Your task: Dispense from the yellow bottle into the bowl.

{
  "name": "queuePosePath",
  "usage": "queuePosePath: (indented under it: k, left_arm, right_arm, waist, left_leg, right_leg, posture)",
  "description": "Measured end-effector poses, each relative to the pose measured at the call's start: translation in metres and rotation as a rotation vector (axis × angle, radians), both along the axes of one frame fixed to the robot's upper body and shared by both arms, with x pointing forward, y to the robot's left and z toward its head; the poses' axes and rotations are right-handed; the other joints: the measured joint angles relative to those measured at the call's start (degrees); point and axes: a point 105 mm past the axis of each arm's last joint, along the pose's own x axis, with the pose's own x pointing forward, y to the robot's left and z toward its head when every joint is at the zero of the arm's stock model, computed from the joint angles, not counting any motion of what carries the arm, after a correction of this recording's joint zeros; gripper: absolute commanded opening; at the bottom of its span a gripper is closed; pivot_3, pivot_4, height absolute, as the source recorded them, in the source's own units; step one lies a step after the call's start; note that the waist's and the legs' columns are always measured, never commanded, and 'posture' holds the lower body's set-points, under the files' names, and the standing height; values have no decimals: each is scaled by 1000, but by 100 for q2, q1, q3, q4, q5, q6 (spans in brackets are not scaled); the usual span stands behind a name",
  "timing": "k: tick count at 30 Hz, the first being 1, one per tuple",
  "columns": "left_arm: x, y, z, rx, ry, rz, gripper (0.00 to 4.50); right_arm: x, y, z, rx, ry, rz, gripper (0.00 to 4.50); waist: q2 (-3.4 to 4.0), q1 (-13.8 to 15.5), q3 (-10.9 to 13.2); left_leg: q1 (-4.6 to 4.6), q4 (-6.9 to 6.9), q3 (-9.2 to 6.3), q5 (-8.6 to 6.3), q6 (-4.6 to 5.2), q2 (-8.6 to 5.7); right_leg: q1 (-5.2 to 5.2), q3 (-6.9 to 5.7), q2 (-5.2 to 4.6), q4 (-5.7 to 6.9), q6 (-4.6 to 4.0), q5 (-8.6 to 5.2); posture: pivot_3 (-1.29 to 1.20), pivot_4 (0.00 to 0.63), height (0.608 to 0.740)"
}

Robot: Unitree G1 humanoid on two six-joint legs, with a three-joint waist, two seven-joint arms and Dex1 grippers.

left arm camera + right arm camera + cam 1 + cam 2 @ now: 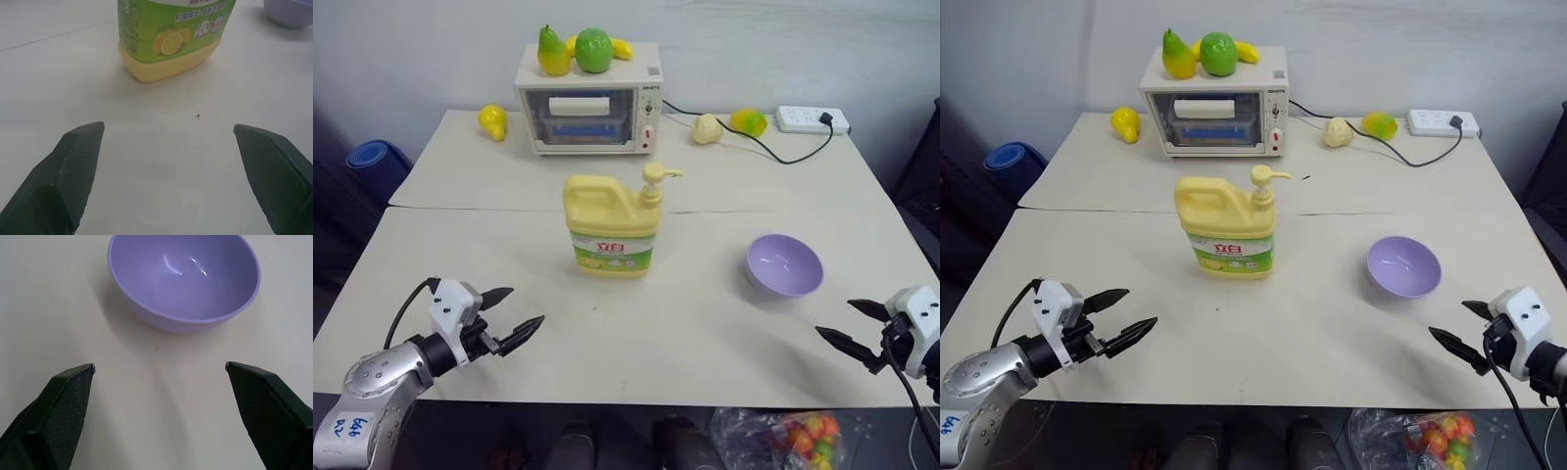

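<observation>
Yellow bottle (pixel 611 227): smooth pale plastic, glossy printed label. Bowl (pixel 784 264): smooth lavender plastic, shiny highlights inside. Counter (pixel 636 323): matt off-white, smooth; end effector fingers (pixel 73 171) dark, finely textured on the inner pads.

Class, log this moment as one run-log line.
left gripper: jaws open, empty | right gripper: jaws open, empty | pale-yellow plastic pump jug: upright, untouched | lavender plastic bowl: empty
</observation>
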Motion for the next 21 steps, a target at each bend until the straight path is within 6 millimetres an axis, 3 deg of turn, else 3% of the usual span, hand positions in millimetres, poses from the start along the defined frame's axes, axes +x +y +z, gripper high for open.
queuePosePath:
  k: [21]
  left_arm:
    - [1, -2, 1, -4, -1, 2, 4484]
  right_arm:
    - [0, 4, -1, 33, 17, 23, 4500]
  waist:
    - [0, 3, 0]
  left_leg:
    - [0, 0, -1, 0, 0, 0]
  right_leg:
    - [0, -2, 0, 2, 0, 0]
  posture:
    - [0, 150, 740]
